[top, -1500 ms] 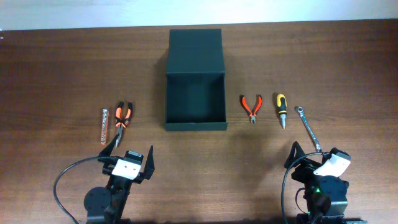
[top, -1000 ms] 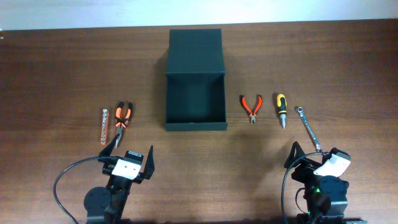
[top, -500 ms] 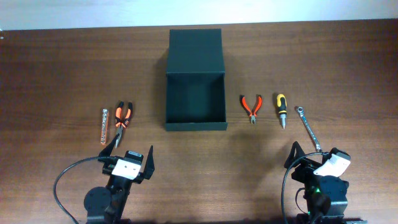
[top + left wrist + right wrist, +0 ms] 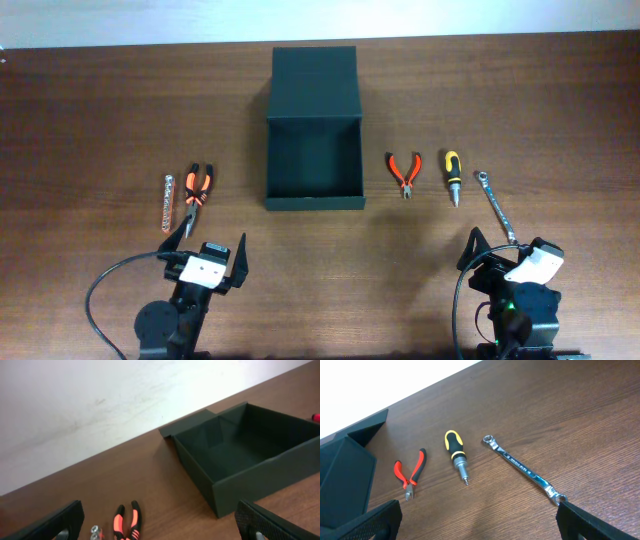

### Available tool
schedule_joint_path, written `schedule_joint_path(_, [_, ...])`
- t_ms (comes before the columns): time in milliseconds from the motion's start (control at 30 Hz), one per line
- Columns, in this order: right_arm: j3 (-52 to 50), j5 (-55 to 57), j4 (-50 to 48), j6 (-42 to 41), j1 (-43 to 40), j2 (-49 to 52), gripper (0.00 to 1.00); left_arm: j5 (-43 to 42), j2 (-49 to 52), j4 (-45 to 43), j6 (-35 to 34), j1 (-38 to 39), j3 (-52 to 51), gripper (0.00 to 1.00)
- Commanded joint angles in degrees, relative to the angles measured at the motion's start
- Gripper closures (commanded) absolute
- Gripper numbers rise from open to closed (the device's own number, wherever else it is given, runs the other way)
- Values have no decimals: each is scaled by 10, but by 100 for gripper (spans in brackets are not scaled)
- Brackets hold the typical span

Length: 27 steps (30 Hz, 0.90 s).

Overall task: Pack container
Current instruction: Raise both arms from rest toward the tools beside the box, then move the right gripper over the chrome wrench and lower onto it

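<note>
**Both pincers spread wide, box open mid-table**

The left gripper [image 4: 159, 509] and the right gripper [image 4: 478, 510] sit low at the near side of the table [image 4: 90, 110], fingers spread wide and pinching nothing. The container [image 4: 313, 160] rests in the middle, its lid flap [image 4: 314, 80] laid back on the far side. To its left lie orange-handled pliers [image 4: 198, 185] just beside a slim silvery piece [image 4: 168, 200]. To its right, in a row, lie small red pliers [image 4: 404, 172], a yellow-and-black screwdriver [image 4: 452, 177] and a wrench [image 4: 495, 205].
</note>
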<state>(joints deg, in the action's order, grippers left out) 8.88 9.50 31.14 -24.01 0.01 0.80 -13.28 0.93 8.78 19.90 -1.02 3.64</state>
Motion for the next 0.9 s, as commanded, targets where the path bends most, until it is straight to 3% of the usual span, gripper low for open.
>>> schedule_joint_path(0, [-5,1,-3,-5,-4,-6,1,0,-6,2,-27,2,-6,1])
schedule_joint_path(167, [-5,-8,-17,-5,-4,-6,1,-1,-6,7,-163,2,-4,1])
schedule_joint_path(300, [9,-88,-38,-5,-4,-5,1,-21,-3,9,-248,2,36,1])
schedule_joint_path(400, [35,-123,-37,-5,-4,11,1,-7,21,29,-255,1,95,1])
schedule_joint_path(533, [93,-125,-5,22,-4,87,1,64,106,127,-255,1,189,1])
schedule_joint_path(733, [254,-125,74,69,-4,303,1,72,325,193,-227,1,342,1])
schedule_joint_path(867, [422,-125,144,108,-4,463,1,71,479,249,-186,1,470,1])
